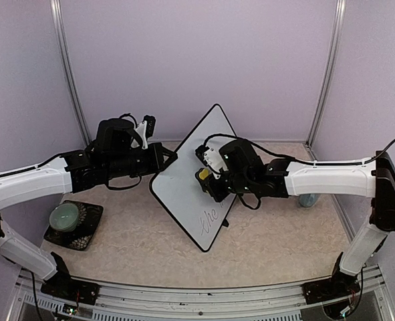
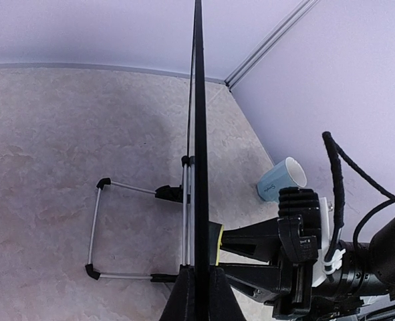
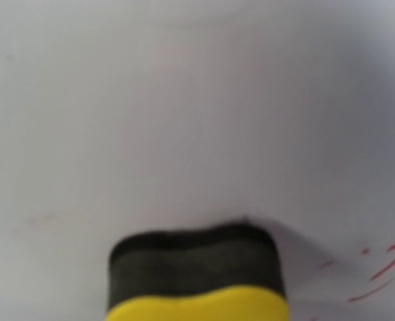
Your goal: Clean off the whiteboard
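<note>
Left end effector [image 1: 168, 158] is clenched on the left edge of the whiteboard [image 1: 187, 170]. The left wrist view, which sees the board edge-on, shows the dark fingers [image 2: 180, 307] pinching the thin black frame from both sides. Judged purpose: to brace the board so that wiping pressure neither tips nor slides it. Right end effector [image 1: 208, 179] is grasping a sponge eraser [image 1: 202, 174] and holds it against the writing face, about mid-board. The whiteboard stands propped on the tabletop [image 1: 137, 234] between the two arms, leaning on a folding wire stand [image 2: 95, 227] behind it and turned diagonally to both. Its face is smooth, flat and white, rectangular with rounded corners. The eraser is a soft block in two layers, with a dark felt-like layer that appears to meet the board and a yellow foam back toward the wrist camera. Handwriting [image 1: 212, 217] occupies the lower near corner, below the eraser, while the upper part of the face reads clean. The right wrist view shows a few reddish strokes [image 3: 377, 271] just beside the eraser at lower right. Judgement: erasing is partly done, and the remaining script calls for passes down toward the near corner. Off-task items are a pale blue mug [image 2: 281, 179] on the right of the board and a round pale-green dish [image 1: 65, 215] on a black mat [image 1: 85, 233] at left.
</note>
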